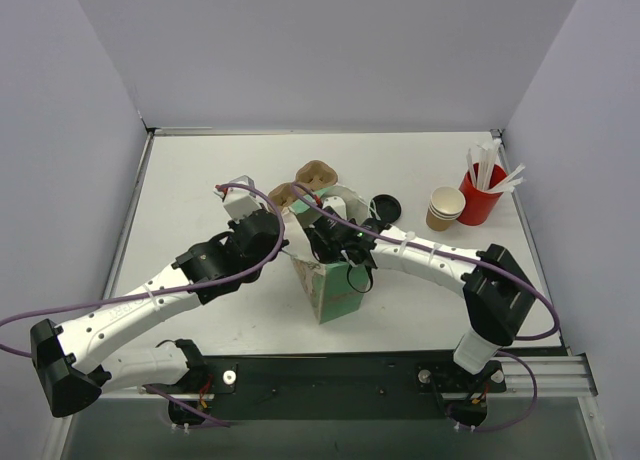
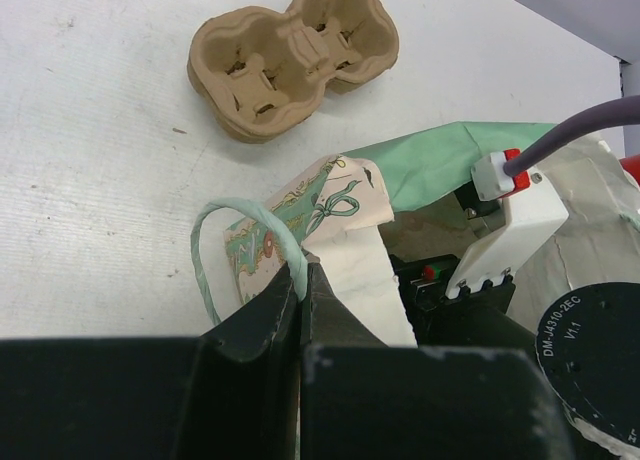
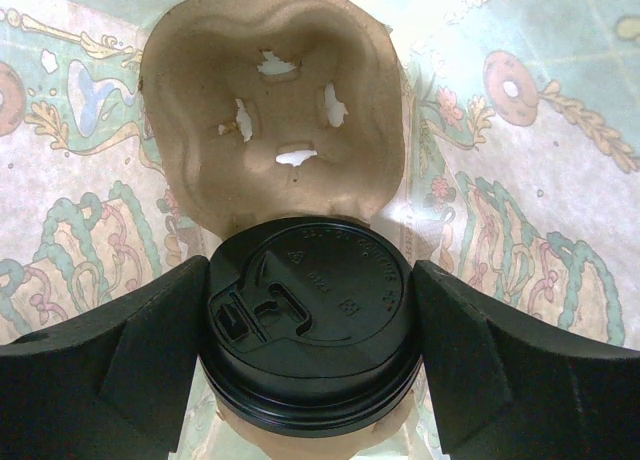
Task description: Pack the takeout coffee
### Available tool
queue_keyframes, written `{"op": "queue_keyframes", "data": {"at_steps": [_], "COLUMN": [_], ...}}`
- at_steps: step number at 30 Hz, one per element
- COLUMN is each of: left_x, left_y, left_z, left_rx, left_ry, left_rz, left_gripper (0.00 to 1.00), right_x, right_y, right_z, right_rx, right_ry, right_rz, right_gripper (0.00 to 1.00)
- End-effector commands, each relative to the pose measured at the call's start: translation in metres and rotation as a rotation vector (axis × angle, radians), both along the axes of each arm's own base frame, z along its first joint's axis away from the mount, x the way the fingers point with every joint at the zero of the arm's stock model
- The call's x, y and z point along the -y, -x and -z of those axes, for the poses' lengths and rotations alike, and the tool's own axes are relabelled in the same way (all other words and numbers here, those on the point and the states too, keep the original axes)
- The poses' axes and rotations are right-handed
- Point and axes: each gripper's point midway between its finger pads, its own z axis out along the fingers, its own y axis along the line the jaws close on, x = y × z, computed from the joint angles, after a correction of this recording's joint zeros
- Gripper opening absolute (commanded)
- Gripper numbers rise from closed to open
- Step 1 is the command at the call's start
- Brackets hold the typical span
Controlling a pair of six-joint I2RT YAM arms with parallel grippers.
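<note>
L tool (image 1: 287, 244) at rim of green paper bag (image 1: 335, 288), R tool (image 1: 328, 245) in its mouth; brown cups (image 1: 445, 208) beside red cup (image 1: 482, 198).

A red cup (image 1: 482, 200) of white sticks (image 1: 490, 165) stands beside stacked brown cups (image 1: 445, 209); a pulp carrier (image 1: 316, 172) lies farther left.

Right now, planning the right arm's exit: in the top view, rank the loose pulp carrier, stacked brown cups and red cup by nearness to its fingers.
From the right gripper:
1. pulp carrier, just beyond the bag
2. stacked brown cups, to its right
3. red cup, farthest right
</note>
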Motion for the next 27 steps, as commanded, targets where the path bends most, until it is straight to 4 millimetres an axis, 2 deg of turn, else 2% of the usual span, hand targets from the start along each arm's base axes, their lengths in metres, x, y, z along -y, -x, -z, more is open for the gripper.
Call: {"op": "queue_keyframes", "data": {"at_steps": [1,11,19,27], "left_x": [-0.009,-0.008,-0.007,-0.007], "left_y": [-0.002,-0.003,-0.006,-0.012], "left_z": [-0.007,-0.010,-0.018,-0.034], "left_rx": [0.005,0.007,0.024,0.056], "left_ry": [-0.031,-0.031,-0.035,-0.033], "left_rz": [-0.029,-0.029,-0.029,-0.030], "left_gripper": [0.00,0.00,0.00,0.00], "right_x": [0.085,0.096,0.103,0.108], "right_y": [0.087,0.085,0.074,0.060], "right_z": [0.099,0.100,0.091,0.076], "right_rx": [-0.395,-0.356,-0.278,-0.185], "right_ry": [0.365,0.451,0.512,0.579], "right_rz": [-0.016,-0.015,-0.008,-0.030], "right_gripper": [0.02,0.02,0.02,0.01]}}
